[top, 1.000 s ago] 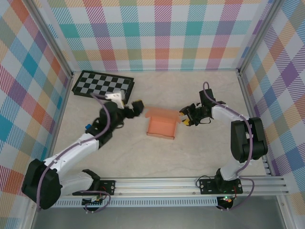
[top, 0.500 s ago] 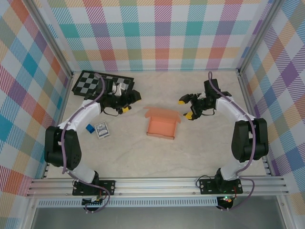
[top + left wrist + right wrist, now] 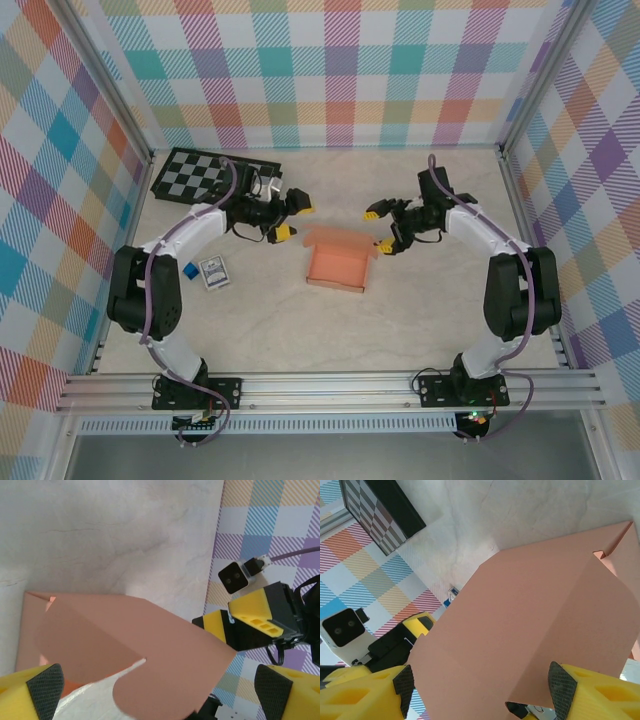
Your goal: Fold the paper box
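The salmon-orange paper box (image 3: 338, 264) lies in the middle of the table as a shallow open tray, with its back flaps standing up. My left gripper (image 3: 290, 218) is open just off the box's back left corner. In the left wrist view a raised flap (image 3: 150, 655) reaches into the wide gap between the left gripper's (image 3: 159, 690) fingers. My right gripper (image 3: 379, 229) is open at the back right corner. A broad flap (image 3: 520, 630) spans the space between the right gripper's (image 3: 482, 687) pads. I cannot tell whether either gripper touches the card.
A black-and-grey checkerboard (image 3: 215, 177) lies at the back left. A small card deck (image 3: 212, 272) and a small blue object (image 3: 188, 269) sit left of the box. Plaid walls close in the back and both sides. The metal rail (image 3: 330, 385) runs along the near edge.
The left arm has swung lower along the left side, and its gripper now points at the box's back left corner. The right gripper opened, lifted back, then shifted left toward the back right flap.
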You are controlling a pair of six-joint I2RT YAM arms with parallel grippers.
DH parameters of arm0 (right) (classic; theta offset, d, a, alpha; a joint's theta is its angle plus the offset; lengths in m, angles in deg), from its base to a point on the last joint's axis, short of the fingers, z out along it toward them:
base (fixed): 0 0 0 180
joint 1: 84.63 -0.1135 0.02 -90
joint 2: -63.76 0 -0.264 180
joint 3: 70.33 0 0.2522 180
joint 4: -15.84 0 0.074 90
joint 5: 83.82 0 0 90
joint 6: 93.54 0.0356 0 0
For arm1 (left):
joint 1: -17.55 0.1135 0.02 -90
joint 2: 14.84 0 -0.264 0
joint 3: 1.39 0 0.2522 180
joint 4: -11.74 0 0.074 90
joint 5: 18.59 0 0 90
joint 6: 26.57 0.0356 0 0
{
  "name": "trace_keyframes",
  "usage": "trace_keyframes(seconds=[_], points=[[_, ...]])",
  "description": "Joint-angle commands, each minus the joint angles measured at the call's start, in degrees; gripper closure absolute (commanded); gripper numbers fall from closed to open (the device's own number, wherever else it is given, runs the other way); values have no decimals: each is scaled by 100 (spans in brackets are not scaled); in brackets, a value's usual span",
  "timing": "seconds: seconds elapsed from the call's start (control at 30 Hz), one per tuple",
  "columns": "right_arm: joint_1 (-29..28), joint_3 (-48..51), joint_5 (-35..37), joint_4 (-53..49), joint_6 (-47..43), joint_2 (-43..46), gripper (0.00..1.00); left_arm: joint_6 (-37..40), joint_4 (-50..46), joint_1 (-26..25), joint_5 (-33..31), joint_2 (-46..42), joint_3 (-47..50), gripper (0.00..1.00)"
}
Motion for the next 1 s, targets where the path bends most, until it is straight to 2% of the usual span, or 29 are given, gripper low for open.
trace_keyframes(seconds=[0.0, 0.6, 0.87, 0.97], points=[[-43, 114, -102, 87, 207, -37, 25, -187, 189, -126, 181, 174, -95, 0], [-190, 331, 201, 469, 624, 96, 25, -409, 501, -479, 338, 206, 51, 0], [-367, 594, 451, 762, 978, 190, 26, -1020, 1060, -634, 266, -48, 593, 0], [-343, 624, 497, 744, 899, 178, 26, -674, 671, -598, 173, -39, 377, 0]])
